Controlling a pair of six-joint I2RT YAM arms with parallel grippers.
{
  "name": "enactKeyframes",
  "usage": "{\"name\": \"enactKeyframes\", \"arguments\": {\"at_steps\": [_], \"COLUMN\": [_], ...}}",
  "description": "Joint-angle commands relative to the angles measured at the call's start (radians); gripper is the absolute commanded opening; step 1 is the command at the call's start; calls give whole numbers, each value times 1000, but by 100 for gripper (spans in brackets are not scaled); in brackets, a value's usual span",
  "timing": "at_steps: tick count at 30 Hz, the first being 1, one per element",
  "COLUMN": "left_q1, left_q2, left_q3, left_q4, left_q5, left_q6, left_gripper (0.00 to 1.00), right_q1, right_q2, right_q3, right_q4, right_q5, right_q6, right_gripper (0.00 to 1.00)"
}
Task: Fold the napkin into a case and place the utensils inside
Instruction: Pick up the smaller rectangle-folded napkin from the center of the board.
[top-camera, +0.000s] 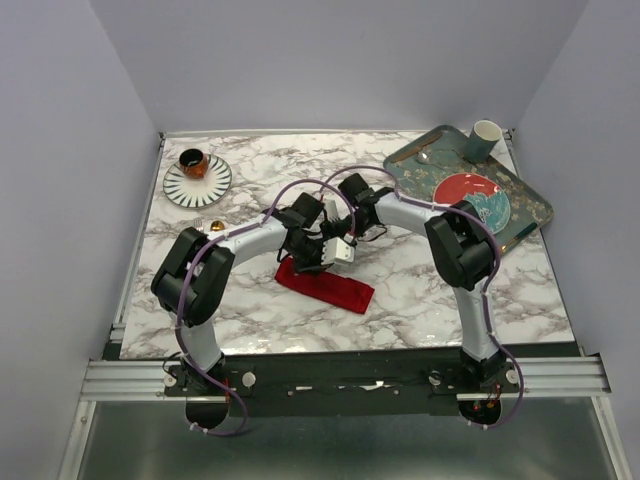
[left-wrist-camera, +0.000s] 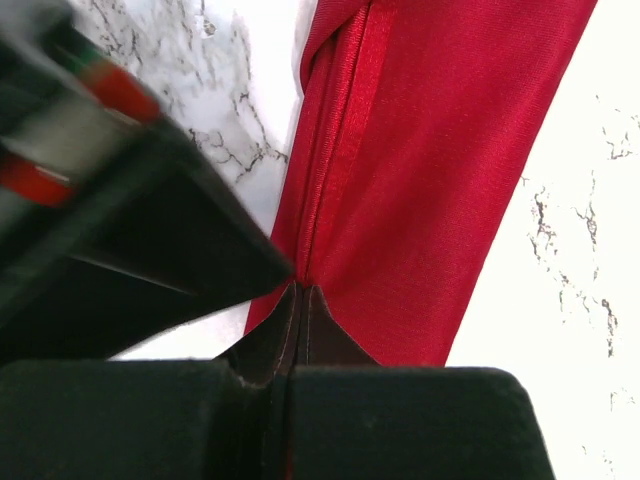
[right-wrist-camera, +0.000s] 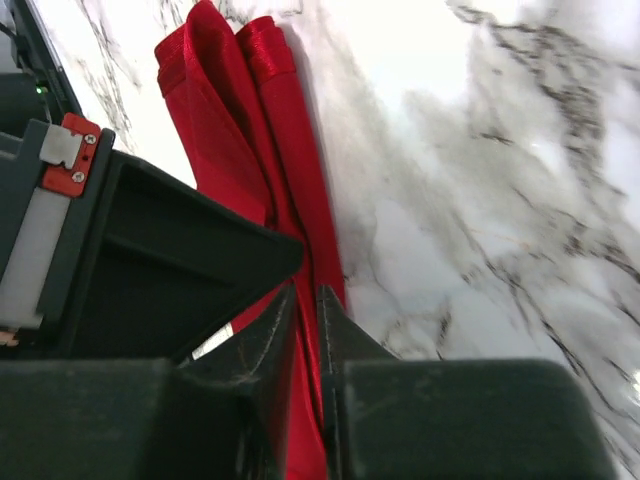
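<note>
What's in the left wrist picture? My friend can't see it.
The left gripper is pinched shut on the near end of the folded red napkin. It lies on a marble table, with the right arm blurry beside it.

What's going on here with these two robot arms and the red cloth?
Both arms are working on the red napkin, which lies folded into a narrow strip on the marble table. The left gripper is pinched shut on its edge. The right gripper has cloth between slightly parted jaws.
</note>
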Motion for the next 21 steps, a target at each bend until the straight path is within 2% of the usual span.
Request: {"name": "enactKeyframes", "arguments": {"at_steps": [1, 6, 12, 21], "left_q1": [-4, -6, -6, -6], "left_q2": [5, 5, 4, 2], "left_q3": [-9, -4, 4, 2], "left_q4": [21, 23, 26, 33], "left_q5": [-24, -27, -27, -30], "left_q6": [7, 7, -2, -11], "left_gripper": [0, 0, 0, 0], "right_q1": [-44, -54, -48, -26], "right_q2": [-19, -34, -18, 42], "right_q3": [29, -5, -31, 5], "right_q4": [-114, -180, -165, -153], "right_q5": [-14, -16, -37, 1], "right_q6": [-43, -100, -86, -74], "right_gripper": [31, 41, 51, 51]}}
